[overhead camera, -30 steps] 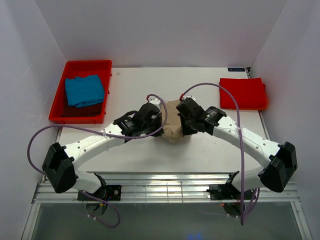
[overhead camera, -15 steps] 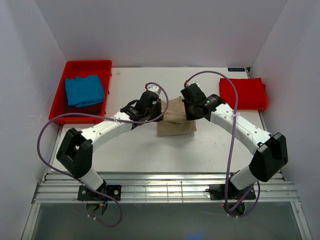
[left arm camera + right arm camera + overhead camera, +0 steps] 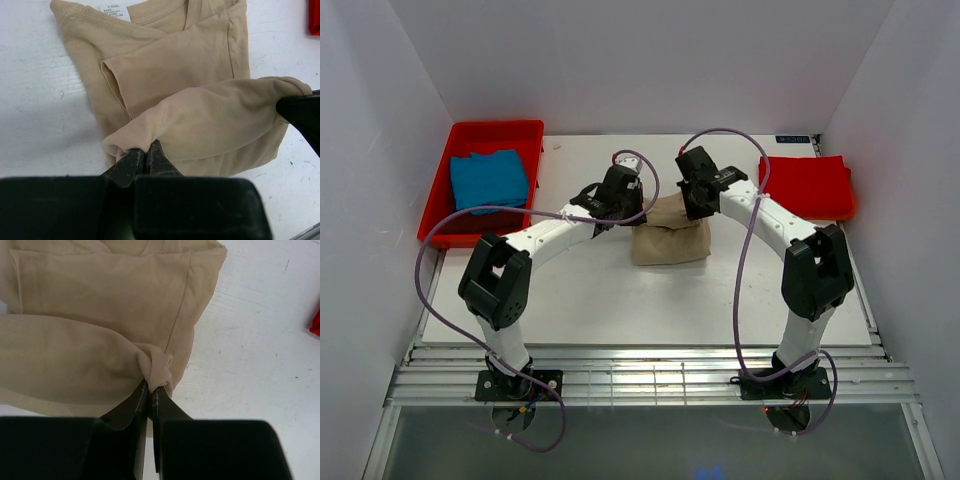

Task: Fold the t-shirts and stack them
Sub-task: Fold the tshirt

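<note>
Tan t-shirt (image 3: 668,238): mid-table (image 3: 580,300), partly folded.
Left gripper (image 3: 146,152): jaws fully closed, pinching fold at shirt's left end.
Right gripper (image 3: 150,390): jaws fully closed, pinching bunched cloth at shirt's right end.
Neck label (image 3: 114,10): white, print illegible.
Red t-shirt (image 3: 806,186): folded, right of tan t-shirt.
Blue t-shirt (image 3: 488,180): left of tan t-shirt, inside red tray (image 3: 470,233).

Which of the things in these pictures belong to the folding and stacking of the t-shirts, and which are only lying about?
Belong to the job:
- soft tan-beige cloth t-shirt, pinched by the left hand and the right hand
- folded bright red cloth t-shirt
- blue cloth t-shirt

Only lying about:
- rigid red plastic tray, holding the blue one
- purple cables
</note>
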`<state>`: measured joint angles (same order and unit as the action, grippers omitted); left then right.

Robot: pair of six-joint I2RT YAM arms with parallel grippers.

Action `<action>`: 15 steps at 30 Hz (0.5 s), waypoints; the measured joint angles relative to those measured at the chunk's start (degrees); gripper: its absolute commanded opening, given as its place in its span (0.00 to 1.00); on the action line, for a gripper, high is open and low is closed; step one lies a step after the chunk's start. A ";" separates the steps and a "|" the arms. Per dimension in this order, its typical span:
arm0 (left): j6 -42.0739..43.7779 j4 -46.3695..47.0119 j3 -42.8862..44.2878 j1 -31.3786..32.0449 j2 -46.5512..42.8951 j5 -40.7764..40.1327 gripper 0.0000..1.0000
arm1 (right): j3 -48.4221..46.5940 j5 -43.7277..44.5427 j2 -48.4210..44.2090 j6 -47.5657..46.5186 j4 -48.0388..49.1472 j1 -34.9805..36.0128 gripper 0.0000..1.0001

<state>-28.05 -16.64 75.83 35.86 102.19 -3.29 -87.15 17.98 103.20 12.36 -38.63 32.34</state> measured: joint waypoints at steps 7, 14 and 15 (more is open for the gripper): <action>0.70 0.76 3.96 -2.05 4.59 1.90 0.00 | -5.31 -0.61 4.63 -2.34 0.35 -2.08 0.08; 1.25 1.46 9.70 -3.63 10.93 3.19 0.00 | -10.08 -1.81 9.33 -3.50 0.70 -4.24 0.08; 1.29 1.68 10.49 -3.93 11.85 3.58 0.00 | -10.97 -1.95 10.23 -3.65 0.68 -4.55 0.08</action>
<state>-26.76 -14.96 86.32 31.92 114.04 0.30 -98.13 16.03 113.43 8.71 -37.95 27.79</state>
